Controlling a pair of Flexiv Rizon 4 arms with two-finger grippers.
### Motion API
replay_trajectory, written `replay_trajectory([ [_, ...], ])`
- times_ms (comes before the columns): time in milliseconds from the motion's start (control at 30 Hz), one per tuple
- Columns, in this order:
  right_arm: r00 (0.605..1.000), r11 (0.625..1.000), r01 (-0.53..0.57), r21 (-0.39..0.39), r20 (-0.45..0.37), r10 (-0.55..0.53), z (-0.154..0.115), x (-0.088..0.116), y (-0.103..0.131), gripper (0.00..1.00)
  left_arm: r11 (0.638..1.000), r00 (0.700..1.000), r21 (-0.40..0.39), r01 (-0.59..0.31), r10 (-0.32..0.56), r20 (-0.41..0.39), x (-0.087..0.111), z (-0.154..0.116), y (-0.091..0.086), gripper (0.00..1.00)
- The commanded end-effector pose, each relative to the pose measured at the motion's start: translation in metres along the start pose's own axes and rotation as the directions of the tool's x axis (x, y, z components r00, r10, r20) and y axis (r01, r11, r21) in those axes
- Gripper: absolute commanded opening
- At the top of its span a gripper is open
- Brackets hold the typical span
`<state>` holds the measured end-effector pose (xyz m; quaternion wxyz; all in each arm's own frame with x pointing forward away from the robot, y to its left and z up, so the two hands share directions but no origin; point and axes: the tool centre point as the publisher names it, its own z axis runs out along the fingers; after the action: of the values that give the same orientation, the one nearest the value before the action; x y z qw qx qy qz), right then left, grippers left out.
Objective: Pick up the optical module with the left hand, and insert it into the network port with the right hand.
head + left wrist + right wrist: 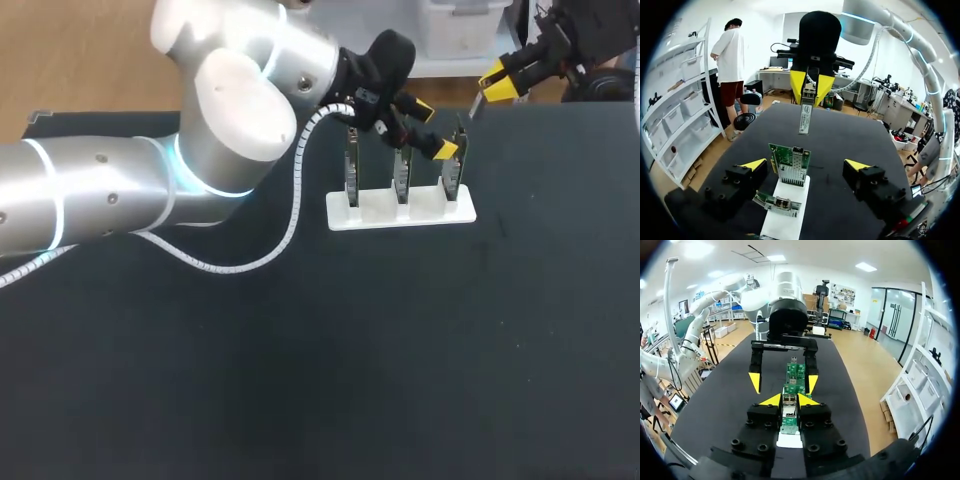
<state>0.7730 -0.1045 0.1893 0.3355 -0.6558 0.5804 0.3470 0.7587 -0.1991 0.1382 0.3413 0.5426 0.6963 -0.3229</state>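
The optical module (pixel 805 112), a slim metal bar, hangs from my right gripper (pixel 812 85), whose yellow fingers are shut on its upper end. In the head view this gripper (pixel 497 80) hovers at the table's far right, with the module (pixel 473 103) pointing toward the card stand. Its own wrist view shows the module (pixel 789 407) pinched in the gripper (pixel 789 400). My left gripper (pixel 432 128) hangs open over the right end of the stand. A green network card (pixel 790 162) stands between its fingers (pixel 755 164) untouched.
A white stand (pixel 400 212) at the middle back of the black table (pixel 300 380) holds three upright network cards (pixel 401 175) in a row. My left arm (pixel 120 190) and its white cable cross the table's left half.
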Motion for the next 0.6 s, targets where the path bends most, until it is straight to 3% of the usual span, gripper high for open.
replay_trajectory([
  [33, 1.000, 1.000, 0.002, 0.007, -0.003, -0.002, 0.000, 0.000, 0.002, 0.00, 1.000, 1.000, 0.002, -0.013, 0.013, 0.010, 0.001, 0.001, -0.002, 1.00],
  [600, 1.000, 1.000, 0.001, 0.018, 0.007, -0.001, 0.001, 0.001, 0.002, 0.00, 0.998, 0.998, -0.007, -0.056, 0.056, -0.011, -0.012, -0.001, -0.003, 1.00],
])
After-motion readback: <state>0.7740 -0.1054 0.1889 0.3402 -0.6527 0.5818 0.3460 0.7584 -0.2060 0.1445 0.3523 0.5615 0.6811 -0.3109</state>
